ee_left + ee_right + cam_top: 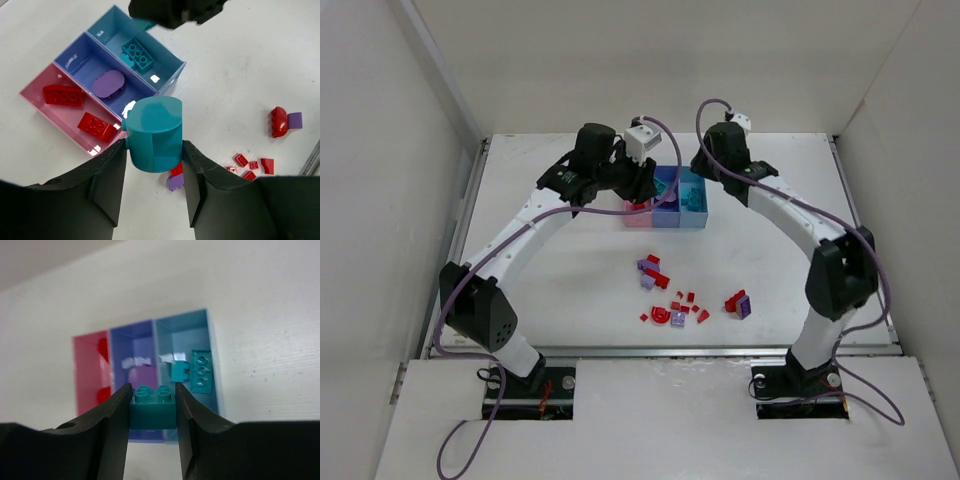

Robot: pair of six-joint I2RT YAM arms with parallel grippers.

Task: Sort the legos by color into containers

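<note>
Legos sorted into the containers yet?

Not yet. Starting big: the table carries the containers, three joined bins in a row running left to right, each bin's long side pointing away from my bases. The pink bin holds two red bricks, the purple bin a lilac oval, and the light blue bin a teal brick.

And your grippers?

Both are up at the bins, and both are clamped on teal. My left gripper pinches a rounded teal piece. My right gripper pinches a small teal brick, studs up.

Which one is better placed for the light blue bin?

The right one, I'd say. That bin is at the right end of the row, and from the right wrist it lies ahead and a touch right of the small teal brick. My left gripper hangs by the pink and purple end, so its piece has to cross the purple bin rightward. The right gripper hangs just short of the bin it needs. I'd release right first, then bring the left across.

What's left on the table?

Loose pieces, red and lilac, scattered nearer my bases and well apart from the bins.
</note>
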